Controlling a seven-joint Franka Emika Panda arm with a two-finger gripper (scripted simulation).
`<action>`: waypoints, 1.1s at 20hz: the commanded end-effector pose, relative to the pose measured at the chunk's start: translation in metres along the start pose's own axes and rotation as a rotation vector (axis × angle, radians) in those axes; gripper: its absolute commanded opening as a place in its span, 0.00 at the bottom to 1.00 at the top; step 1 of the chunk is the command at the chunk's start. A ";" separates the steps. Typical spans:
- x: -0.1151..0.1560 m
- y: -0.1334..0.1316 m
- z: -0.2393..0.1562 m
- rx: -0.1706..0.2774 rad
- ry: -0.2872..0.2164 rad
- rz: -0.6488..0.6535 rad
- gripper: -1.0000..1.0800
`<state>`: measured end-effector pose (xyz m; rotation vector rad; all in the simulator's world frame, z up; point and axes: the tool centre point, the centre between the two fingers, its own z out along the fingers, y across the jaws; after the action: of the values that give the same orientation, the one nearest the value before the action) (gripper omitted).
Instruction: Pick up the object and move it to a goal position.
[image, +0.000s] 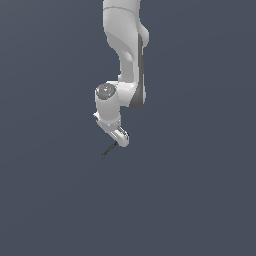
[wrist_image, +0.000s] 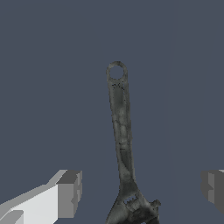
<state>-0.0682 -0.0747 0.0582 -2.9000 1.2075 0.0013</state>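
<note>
The object is a thin dark grey wrench (wrist_image: 120, 127) with a ring at the handle end and a jawed head. In the wrist view its head lies between my two white fingers (wrist_image: 68, 194), which stand wide apart and do not touch it. My gripper (wrist_image: 142, 192) is open. In the exterior view the wrench (image: 109, 150) shows as a small dark sliver sticking out just below the gripper (image: 121, 137), toward the exterior view's left. I cannot tell how high the gripper is above the surface.
A plain dark blue-grey surface (image: 200, 200) fills both views. The white arm (image: 127, 50) comes down from the top middle of the exterior view.
</note>
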 end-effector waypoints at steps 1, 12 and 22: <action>0.000 0.000 0.000 0.000 0.000 0.000 0.96; -0.001 0.001 0.034 0.000 0.000 0.005 0.96; 0.000 0.001 0.051 0.000 0.001 0.006 0.00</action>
<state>-0.0695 -0.0762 0.0095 -2.8955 1.2191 -0.0004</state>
